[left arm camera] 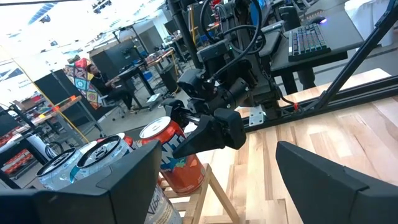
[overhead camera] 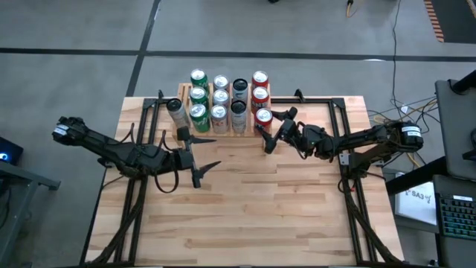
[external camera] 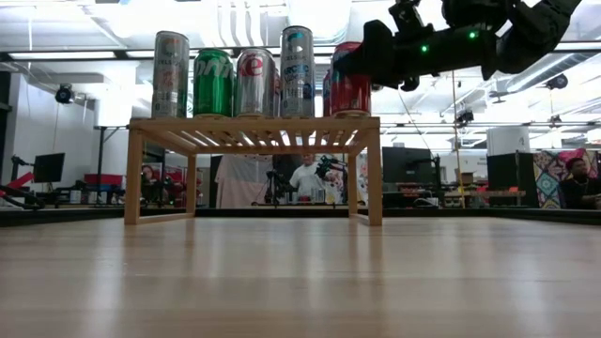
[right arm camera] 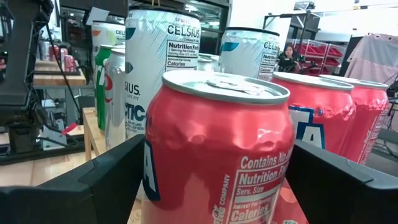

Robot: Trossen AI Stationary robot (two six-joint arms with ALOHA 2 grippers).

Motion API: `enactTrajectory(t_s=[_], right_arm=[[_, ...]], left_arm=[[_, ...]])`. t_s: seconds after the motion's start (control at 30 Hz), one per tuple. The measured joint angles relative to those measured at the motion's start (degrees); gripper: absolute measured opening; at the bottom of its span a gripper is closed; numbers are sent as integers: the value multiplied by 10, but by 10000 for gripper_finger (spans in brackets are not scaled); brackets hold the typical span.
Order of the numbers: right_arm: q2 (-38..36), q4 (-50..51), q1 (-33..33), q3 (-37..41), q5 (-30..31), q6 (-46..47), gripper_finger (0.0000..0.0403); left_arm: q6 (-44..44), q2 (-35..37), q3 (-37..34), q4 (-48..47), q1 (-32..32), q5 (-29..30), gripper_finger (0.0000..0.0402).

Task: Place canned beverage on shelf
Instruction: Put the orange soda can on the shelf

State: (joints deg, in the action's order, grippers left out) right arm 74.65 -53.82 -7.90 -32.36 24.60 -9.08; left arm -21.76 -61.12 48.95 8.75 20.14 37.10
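Light-wood slats of the shelf (overhead camera: 223, 112) are filled with upright cans, the red can (overhead camera: 262, 117) standing at its front corner, flanked by the right gripper (overhead camera: 269, 134), fingers wide, apparently just set down; the left gripper (overhead camera: 199, 156) waits open nearby.

A large workshop room with a grey concrete floor (overhead camera: 89, 30) marked by dark lines. Bright ceiling lights (external camera: 84, 23) hang overhead. Desks with monitors (external camera: 49, 167) stand behind; a keyboard (overhead camera: 455, 216) lies on a side desk.
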Motion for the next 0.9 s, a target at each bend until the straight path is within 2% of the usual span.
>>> enactTrajectory(t_s=[0.9], right_arm=[[0,-38,0,0,-1,-14,345]], left_arm=[[0,0,0,0,0,0,301]])
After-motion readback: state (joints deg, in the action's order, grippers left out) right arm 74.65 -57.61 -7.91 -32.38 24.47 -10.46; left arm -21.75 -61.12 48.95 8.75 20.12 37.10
